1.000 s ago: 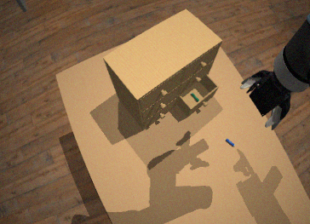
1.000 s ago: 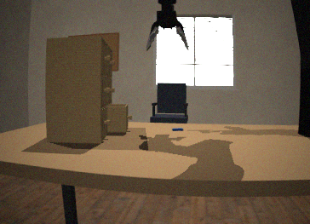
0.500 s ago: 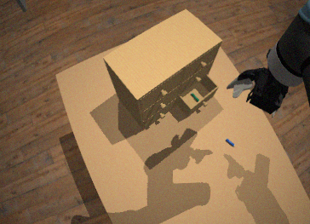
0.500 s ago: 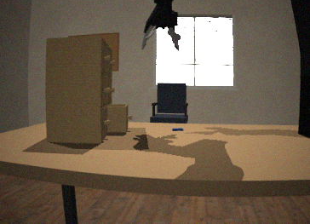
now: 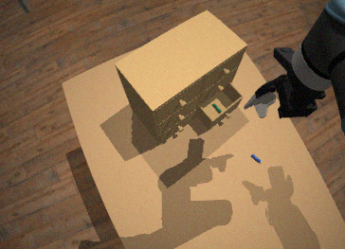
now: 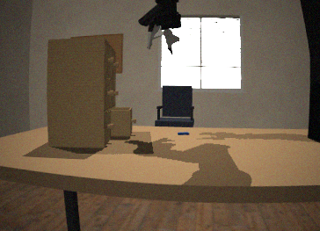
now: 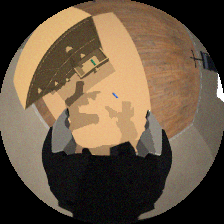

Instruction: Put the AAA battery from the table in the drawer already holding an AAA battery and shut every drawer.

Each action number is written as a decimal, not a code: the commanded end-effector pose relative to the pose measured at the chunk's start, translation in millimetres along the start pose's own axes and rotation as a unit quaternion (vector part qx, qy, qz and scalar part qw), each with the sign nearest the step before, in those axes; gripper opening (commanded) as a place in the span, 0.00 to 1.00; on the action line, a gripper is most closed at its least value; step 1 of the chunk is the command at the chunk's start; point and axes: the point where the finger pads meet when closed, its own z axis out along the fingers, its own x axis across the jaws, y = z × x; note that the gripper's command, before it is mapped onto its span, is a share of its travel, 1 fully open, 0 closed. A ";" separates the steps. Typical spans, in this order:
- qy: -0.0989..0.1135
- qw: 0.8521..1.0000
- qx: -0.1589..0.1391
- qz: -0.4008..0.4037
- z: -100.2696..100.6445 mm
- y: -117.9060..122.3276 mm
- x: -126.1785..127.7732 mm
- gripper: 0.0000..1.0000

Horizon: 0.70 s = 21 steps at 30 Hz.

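The blue AAA battery [image 5: 256, 158] [image 6: 183, 133] [image 7: 115, 95] lies on the table in front of the chest [image 5: 182, 56] [image 6: 76, 93] [image 7: 42, 67]. The chest stands upright. One bottom drawer [image 5: 233, 102] [image 6: 122, 122] [image 7: 102, 63] is pulled out, and a green battery [image 5: 216, 108] [image 7: 93, 62] lies inside it. The other drawers look shut. My gripper [image 5: 258, 108] [image 6: 161, 49] [image 7: 107, 109] is open and empty, high above the table and to the right of the chest in the top view. The inside of the drawer is hidden in the exterior view.
The table [image 5: 95, 94] [image 6: 145, 179] [image 7: 135, 70] carries the chest, and shadows of the arm and chest fall on it. The open drawer juts out from the chest's front. A dark chair [image 6: 177, 106] stands behind the table, before a bright window [image 6: 220, 52].
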 end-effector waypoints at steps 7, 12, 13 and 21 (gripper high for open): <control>-0.004 0.988 -0.001 -0.155 -0.9 -6.2 -10.7 1.00; -0.004 0.978 0.000 -0.211 -1.1 -7.9 -14.7 1.00; -0.004 0.976 0.000 -0.220 -1.1 -8.1 -15.4 1.00; -0.004 0.963 0.000 -0.270 -1.3 -9.4 -19.0 1.00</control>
